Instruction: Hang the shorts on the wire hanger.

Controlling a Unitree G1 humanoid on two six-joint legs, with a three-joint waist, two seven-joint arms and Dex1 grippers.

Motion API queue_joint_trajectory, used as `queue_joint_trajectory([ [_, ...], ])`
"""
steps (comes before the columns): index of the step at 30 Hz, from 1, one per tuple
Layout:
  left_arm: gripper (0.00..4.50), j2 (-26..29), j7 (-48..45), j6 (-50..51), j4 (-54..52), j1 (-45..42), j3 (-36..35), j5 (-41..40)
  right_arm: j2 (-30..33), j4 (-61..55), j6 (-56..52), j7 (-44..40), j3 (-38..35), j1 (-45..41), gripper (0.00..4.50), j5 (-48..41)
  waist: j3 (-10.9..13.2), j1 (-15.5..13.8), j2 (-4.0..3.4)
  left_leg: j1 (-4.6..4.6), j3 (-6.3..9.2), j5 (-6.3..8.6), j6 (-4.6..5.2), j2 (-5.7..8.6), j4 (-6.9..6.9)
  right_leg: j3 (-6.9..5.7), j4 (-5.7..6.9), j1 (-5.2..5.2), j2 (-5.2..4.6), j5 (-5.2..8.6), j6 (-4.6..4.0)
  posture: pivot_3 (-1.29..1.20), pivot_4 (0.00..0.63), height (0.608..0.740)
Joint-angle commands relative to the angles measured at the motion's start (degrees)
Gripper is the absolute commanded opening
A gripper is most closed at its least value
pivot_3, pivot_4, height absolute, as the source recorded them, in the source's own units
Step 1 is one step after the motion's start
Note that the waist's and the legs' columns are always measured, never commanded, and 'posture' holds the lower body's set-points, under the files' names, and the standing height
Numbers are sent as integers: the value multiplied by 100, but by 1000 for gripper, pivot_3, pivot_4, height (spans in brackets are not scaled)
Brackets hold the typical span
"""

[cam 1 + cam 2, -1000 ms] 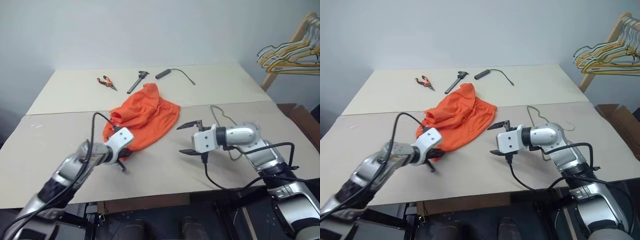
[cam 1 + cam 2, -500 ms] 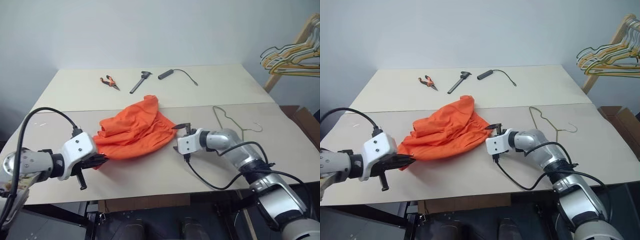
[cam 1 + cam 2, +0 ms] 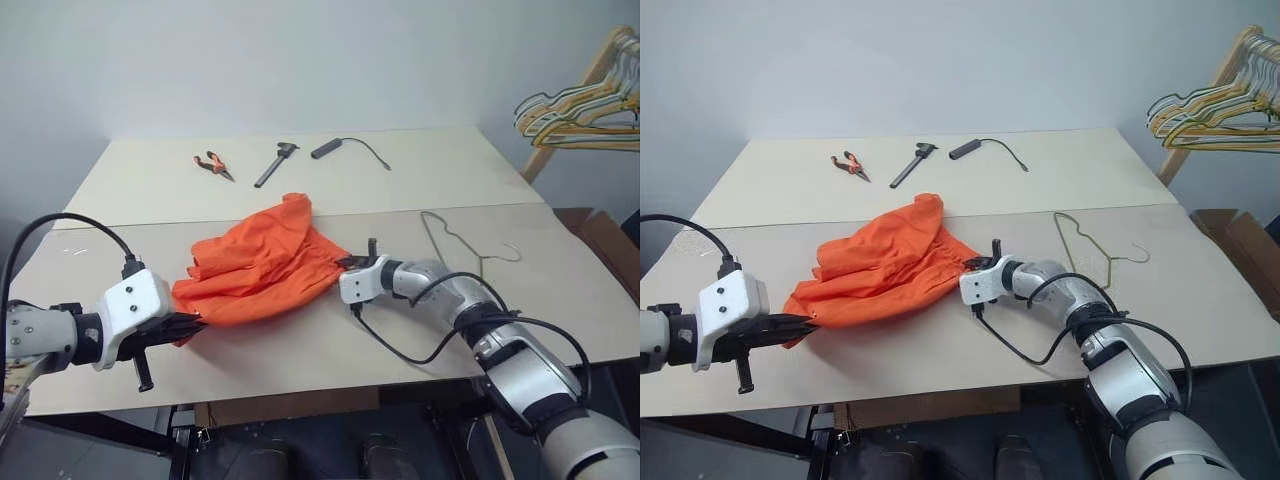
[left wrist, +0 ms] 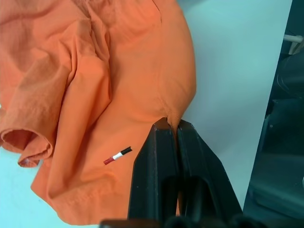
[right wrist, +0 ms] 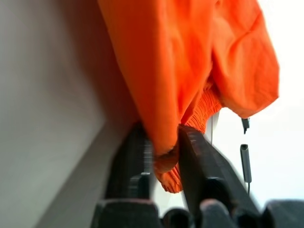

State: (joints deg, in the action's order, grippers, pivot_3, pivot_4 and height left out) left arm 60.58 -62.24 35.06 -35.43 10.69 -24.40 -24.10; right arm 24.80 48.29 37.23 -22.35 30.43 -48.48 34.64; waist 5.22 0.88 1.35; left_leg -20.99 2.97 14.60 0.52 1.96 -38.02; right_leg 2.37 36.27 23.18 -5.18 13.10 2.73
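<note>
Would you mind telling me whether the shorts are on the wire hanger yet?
Not yet. The shorts lie bunched on the table, pinched at opposite edges by both pincers, while the wire hanger lies bare beside them.

No readable text in any view.
The shorts (image 4: 118,85) carry only a small mark (image 4: 118,155) in red, white and black near one hem, with no letters or numbers on it.

shorts (image 3: 262,266): bright orange, rumpled, lay spread at frame centre, stretched toward lower left.
wire hanger (image 3: 460,243): thin grey-olive, flat, right of centre.
</note>
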Motion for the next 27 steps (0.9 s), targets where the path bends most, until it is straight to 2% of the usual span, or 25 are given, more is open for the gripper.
queue_joint_trajectory([
  [1, 0, 90, -41, -176, -34, -27, -7, 43, 237, -412, 273, -163, -164, 97, 44, -223, 0, 1, 0, 0, 0, 0, 0, 0, 0, 0, 0, 0, 0, 0, 0, 84, 50, 740],
  [5, 0, 139, -201, -637, 285, -140, 189, 218, 990, -1604, 313, -1001, -393, 636, 44, -787, 0, -41, -1, -2, 1, 0, 1, 2, 0, -2, -3, -2, -3, 0, 0, 64, 49, 740],
  [8, 0, 235, -588, -1404, 734, -246, 278, 393, 2007, -3040, 118, -2371, -512, 1235, 44, -1867, 2, -53, -3, -4, -2, 1, 2, 1, 0, -2, -6, -5, -5, 0, 1, 50, 49, 740],
  [10, 0, 279, -928, -1901, 1042, -327, 324, 392, 2446, -3702, -119, -2979, -614, 1500, 44, -2568, 1, -19, -3, -2, -4, 3, 6, -2, 0, -3, -11, -9, -4, 1, 1, 13, 42, 740],
  [12, 0, 264, -1138, -2191, 1387, -654, 465, 280, 2382, -3847, -354, -2995, -829, 1494, 44, -2946, -2, 41, -1, 3, -10, 4, 7, -8, 0, -2, -9, -12, -2, 1, 1, 6, 40, 740],
  [15, 0, -74, -621, -2249, 1983, -1679, 976, 504, 1726, -3489, -1051, -2544, -1222, 1154, 44, -3128, -4, 147, 1, 77, -21, 4, 7, -27, 0, 0, -18, -89, 15, -3, -5, -18, 26, 740],
  [18, 0, -966, 1040, -2245, 3653, -3904, 1701, 1576, 868, -1874, -1330, -904, -1439, -266, 44, -2216, -19, 172, 0, 114, -19, 0, 4, -25, -5, 2, -8, -119, 19, -4, -3, -33, 12, 740],
  [21, 0, -1638, 2735, -2840, 5591, -5800, 2045, 2581, 279, -390, -1580, 526, -1514, -1614, 44, -1733, -35, 189, 12, 96, 2, -27, -21, -16, -6, -5, 2, -91, 22, -37, -15, -28, 2, 740],
  [24, 0, -2183, 5357, -3782, 7939, -8028, 2019, 3244, -297, 996, -1792, 2489, -1893, -2993, 44, -1680, -83, 198, 70, 7, 6, -54, -71, 0, 5, -3, 34, 26, 1, -37, -12, -22, 0, 740],
  [25, 0, -2200, 6188, -4212, 8545, -8583, 2093, 3524, -391, 1279, -1522, 3130, -2008, -3303, 44, -1659, -104, 228, 96, -69, 4, -82, -118, 4, 3, 0, 61, 106, -4, -38, -13, -22, 0, 740],
  [26, 0, -2171, 6784, -4638, 8962, -8930, 2181, 3748, -426, 1454, -1287, 3570, -2047, -3493, 44, -1597, -116, 279, 113, -139, 3, -88, -126, 7, 1, 0, 78, 181, -13, -39, -14, -22, 0, 740],
  [27, 0, -2121, 7374, -5177, 9267, -9194, 2271, 3966, -468, 1561, -1033, 3872, -2140, -3632, 44, -1629, -157, 334, 112, -166, -4, -88, -126, 10, -1, -1, 100, 226, -21, -39, -14, -22, 0, 740],
])
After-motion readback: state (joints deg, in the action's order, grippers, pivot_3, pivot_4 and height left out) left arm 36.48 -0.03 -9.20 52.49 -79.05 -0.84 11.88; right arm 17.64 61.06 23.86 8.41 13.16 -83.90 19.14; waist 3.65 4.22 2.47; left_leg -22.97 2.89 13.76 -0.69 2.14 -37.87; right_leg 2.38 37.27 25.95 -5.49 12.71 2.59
